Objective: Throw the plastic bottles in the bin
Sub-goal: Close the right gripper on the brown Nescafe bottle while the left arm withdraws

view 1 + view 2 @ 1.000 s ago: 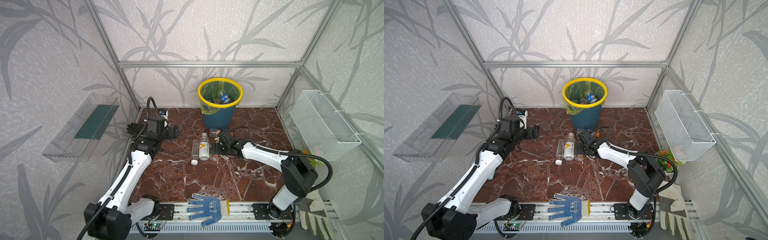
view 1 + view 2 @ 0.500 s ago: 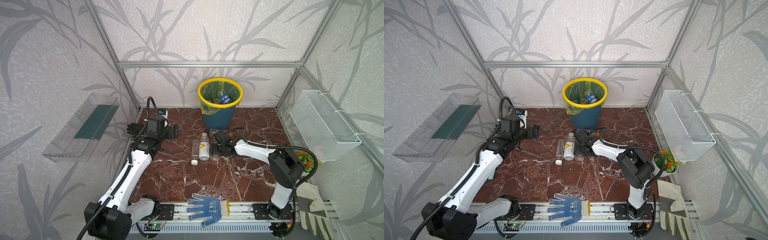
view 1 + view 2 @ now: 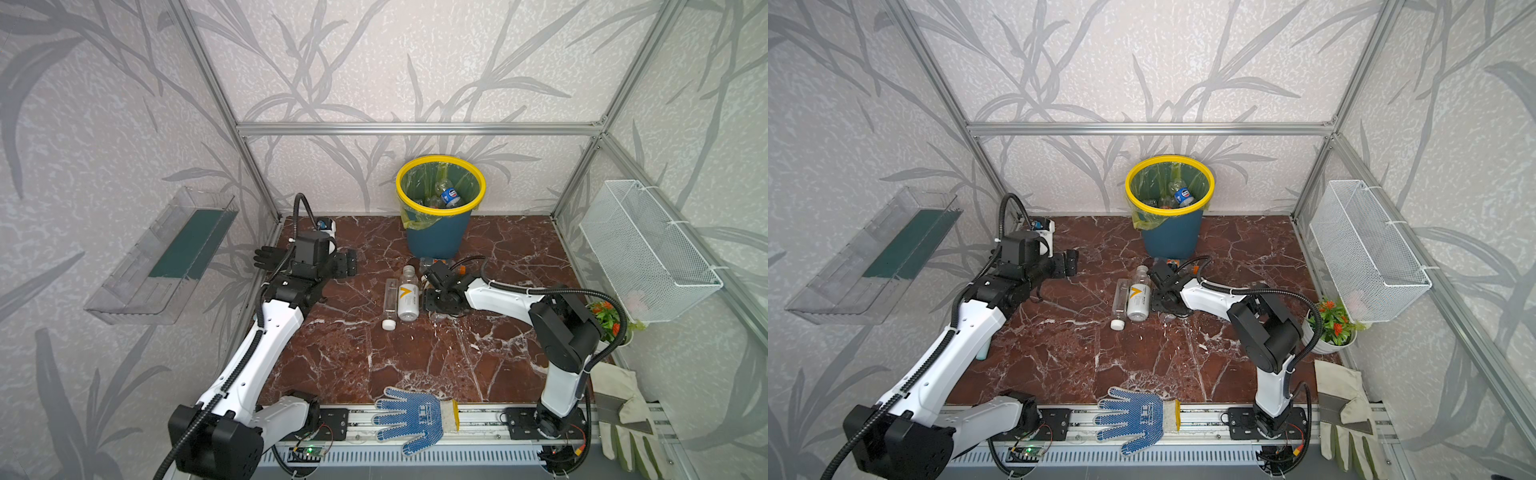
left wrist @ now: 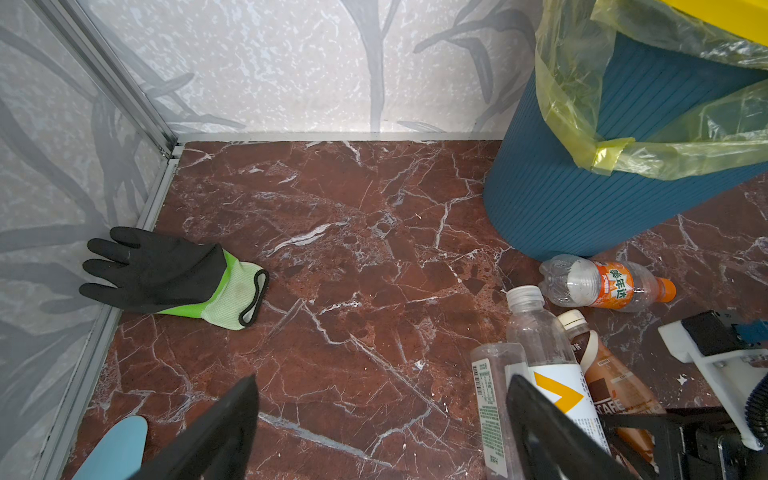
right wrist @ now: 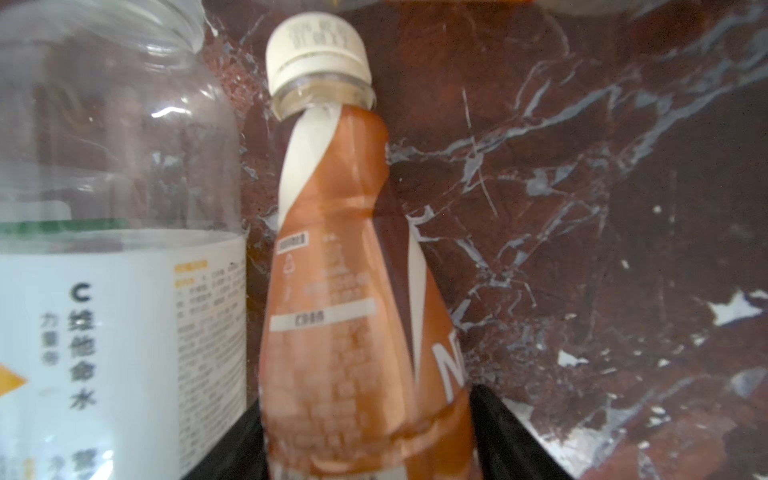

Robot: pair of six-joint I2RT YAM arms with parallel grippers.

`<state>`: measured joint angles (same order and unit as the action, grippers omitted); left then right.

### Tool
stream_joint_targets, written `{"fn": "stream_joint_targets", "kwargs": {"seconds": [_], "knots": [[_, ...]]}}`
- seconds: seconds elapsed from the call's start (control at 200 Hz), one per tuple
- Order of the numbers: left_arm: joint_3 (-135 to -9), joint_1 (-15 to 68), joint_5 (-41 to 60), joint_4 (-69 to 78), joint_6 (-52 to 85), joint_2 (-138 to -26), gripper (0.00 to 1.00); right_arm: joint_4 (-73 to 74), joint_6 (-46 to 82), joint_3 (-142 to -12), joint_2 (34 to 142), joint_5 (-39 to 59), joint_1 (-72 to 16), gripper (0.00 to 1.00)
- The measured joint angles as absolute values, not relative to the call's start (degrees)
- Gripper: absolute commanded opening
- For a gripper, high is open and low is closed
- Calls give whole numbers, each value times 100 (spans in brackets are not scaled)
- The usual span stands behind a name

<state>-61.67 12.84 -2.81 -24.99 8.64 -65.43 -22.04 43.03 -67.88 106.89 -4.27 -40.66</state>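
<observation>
Reaching further in than a second ago, the right claw [image 5: 365, 409] straddles the brown bottle [image 5: 345, 291] lying on the table [image 3: 374, 357], cap pointing away; whether it pinches yet, I cannot tell. The left claw [image 4: 382, 386], spread, sits farther off.

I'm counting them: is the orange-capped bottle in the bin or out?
Out. The orange-capped bottle lies on its side on the marble floor, beside the bin.

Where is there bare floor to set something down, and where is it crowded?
Free: the wide marble stretch between the lying bottles and the blue glove; the back-left patch between the black glove and the bin. Crowded: just before the bin, where the bottles lie bunched.
</observation>
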Motion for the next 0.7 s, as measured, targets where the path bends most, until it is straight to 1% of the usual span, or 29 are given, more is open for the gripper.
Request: {"fn": "stream_joint_targets", "kwargs": {"seconds": [0.125, 0.255, 0.43, 0.7], "knots": [[-6167, 1284, -279, -2499, 864, -6545, 92, -2224, 4254, -6788, 10678, -456, -4016, 57], [-6167, 1284, -279, -2499, 864, -6545, 92, -2246, 4077, -6777, 10606, -447, -3959, 51], [-6167, 1284, -266, -2497, 867, -6558, 91, -2257, 3706, -6764, 10230, -384, -3830, 51], [-6167, 1284, -204, -2491, 875, -6643, 91, -1990, 3242, -6420, 9015, -349, -3778, 51]]}}
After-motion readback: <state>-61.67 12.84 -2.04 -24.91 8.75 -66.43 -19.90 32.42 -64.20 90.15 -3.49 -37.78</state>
